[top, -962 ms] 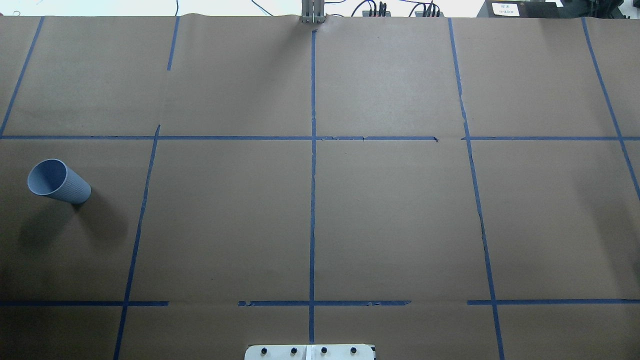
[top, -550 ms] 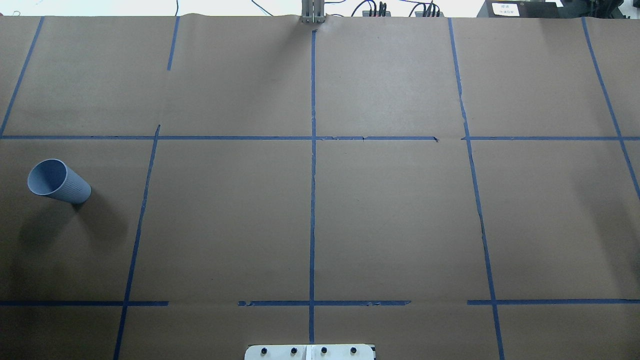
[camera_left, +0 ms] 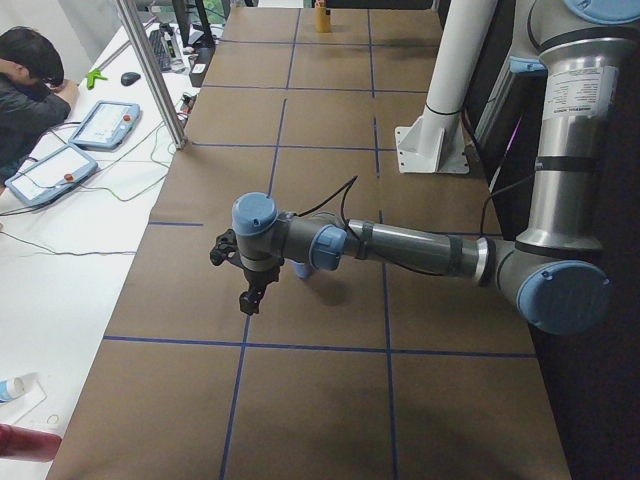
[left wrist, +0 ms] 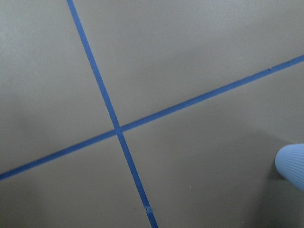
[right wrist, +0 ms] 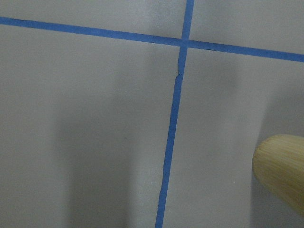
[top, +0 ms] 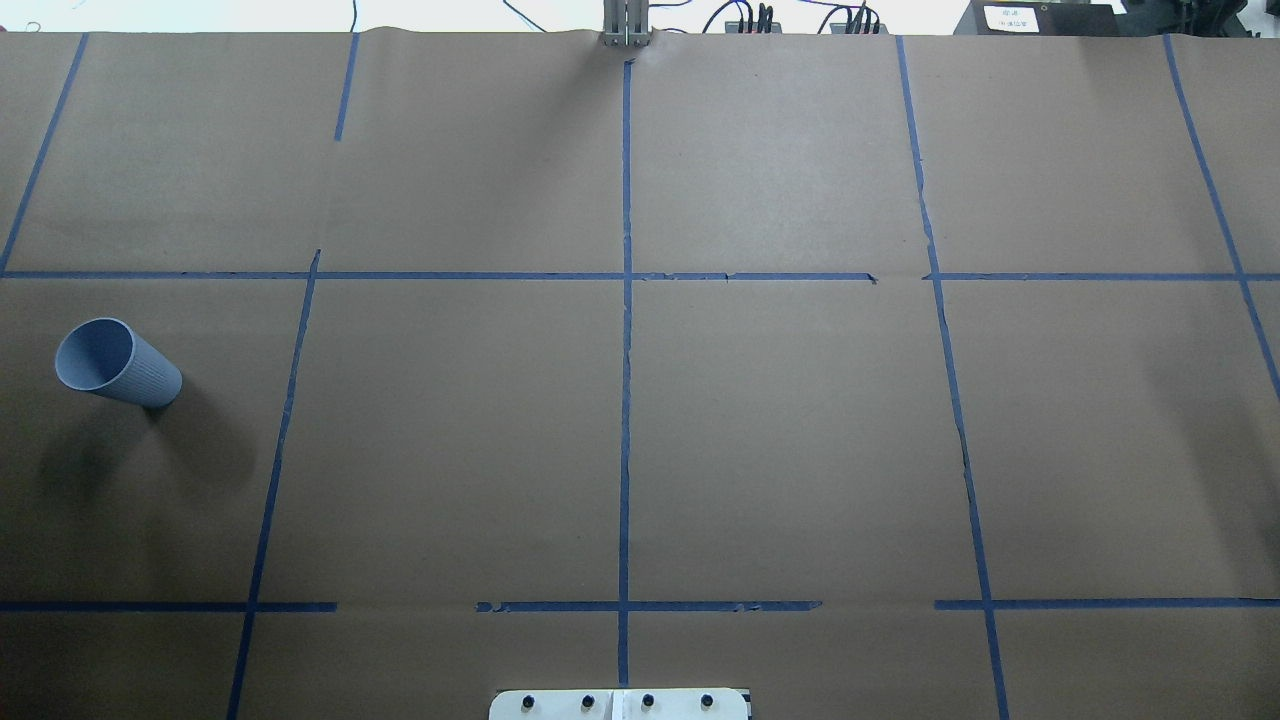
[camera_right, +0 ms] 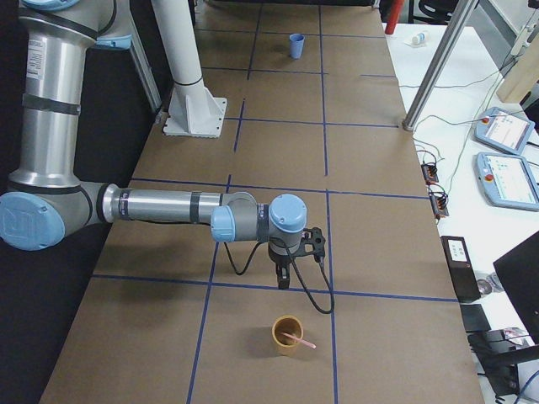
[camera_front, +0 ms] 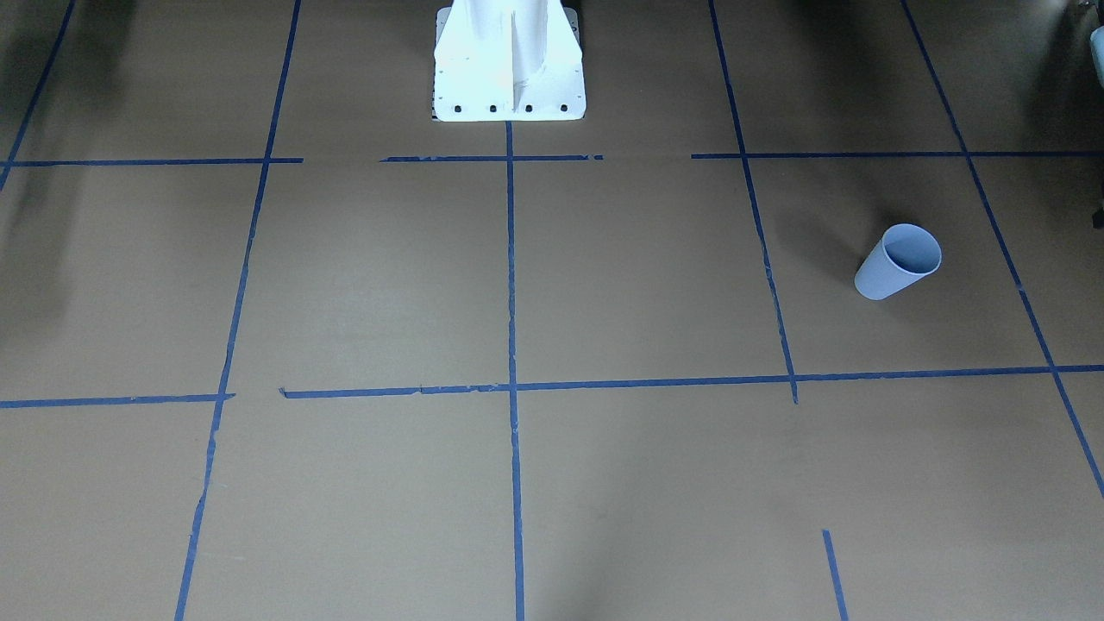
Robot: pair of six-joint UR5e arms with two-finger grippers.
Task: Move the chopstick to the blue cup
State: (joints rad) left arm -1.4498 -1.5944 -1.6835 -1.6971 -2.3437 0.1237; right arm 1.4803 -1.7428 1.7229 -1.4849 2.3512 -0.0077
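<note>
Here, the blue cup (top: 118,363) is standing upright on the brown paper surface (top: 780,440), on the robot's left side, inside a square of blue tape lines (top: 625,400). The chopstick (camera_right: 299,340) is sitting at the opposite end of the surface, leaning inside a tan cup (camera_right: 282,348), and one end is sticking out over the rim. The right hand (camera_right: 282,279) is hanging above the surface near that tan cup and pointing down. The left hand (camera_left: 250,298) is hanging near the blue cup. Both hands are showing only in the side views, so I cannot tell whether they are released or clenched.
</note>
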